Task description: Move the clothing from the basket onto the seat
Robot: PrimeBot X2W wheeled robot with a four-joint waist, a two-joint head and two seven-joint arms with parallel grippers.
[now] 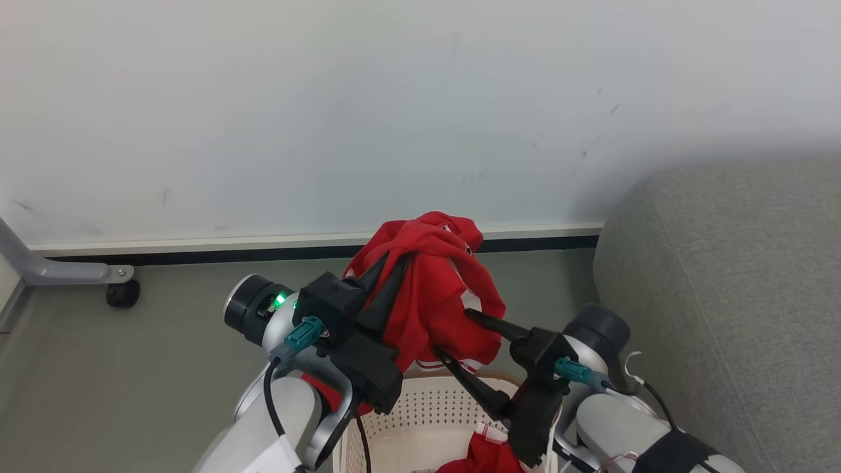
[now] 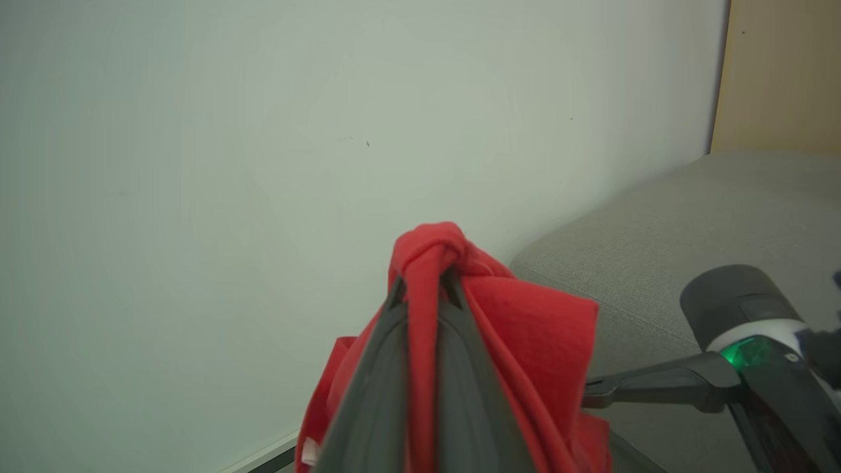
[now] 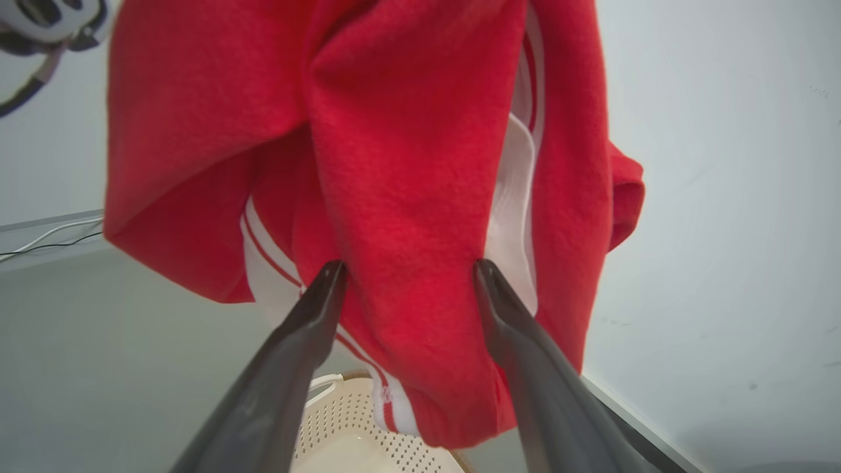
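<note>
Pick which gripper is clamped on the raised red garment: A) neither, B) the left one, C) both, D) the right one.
B: the left gripper pinches the red garment between closed fingers, while the right gripper has its fingers spread wide at the cloth.

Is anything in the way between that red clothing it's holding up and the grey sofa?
No outside object. The clothing hangs from the shut left gripper above the basket; only the robot's own open right gripper points at it from the sofa's side.
</note>
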